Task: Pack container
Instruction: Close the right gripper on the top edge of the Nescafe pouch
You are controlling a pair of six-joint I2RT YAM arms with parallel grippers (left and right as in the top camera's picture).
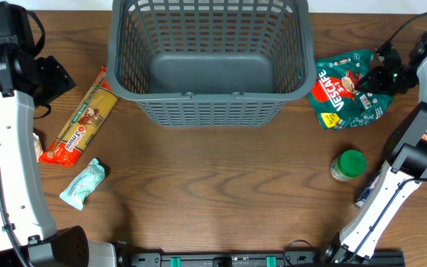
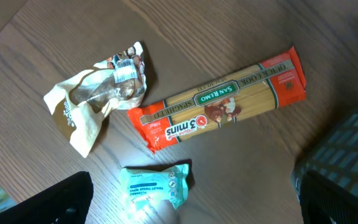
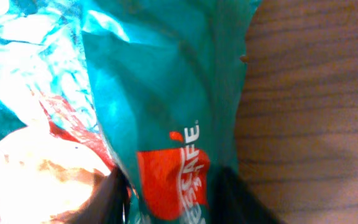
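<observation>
Because the right gripper (image 3: 173,190) pinches only a thin fold of the teal snack packet (image 1: 339,93), with its fingers drawn close together on the film, the main risk is that the slippery wrapper slides out during a lift. The packet's contents hang off to one side of that fold, so their weight may pull it free or tear it. The container (image 1: 210,111) stands empty at the far middle of the table, just left of the packet. A low carry could therefore catch the dangling packet on the thick right rim and drop it outside. The green-lidded jar (image 1: 348,165) sits near the right arm and could be knocked over by a wide swing. The left gripper (image 2: 188,205) hangs wide open, holding nothing, above the spaghetti packet (image 2: 219,106). It is well apart from the right arm for now, but the two arms could collide if both reach over the container together.
</observation>
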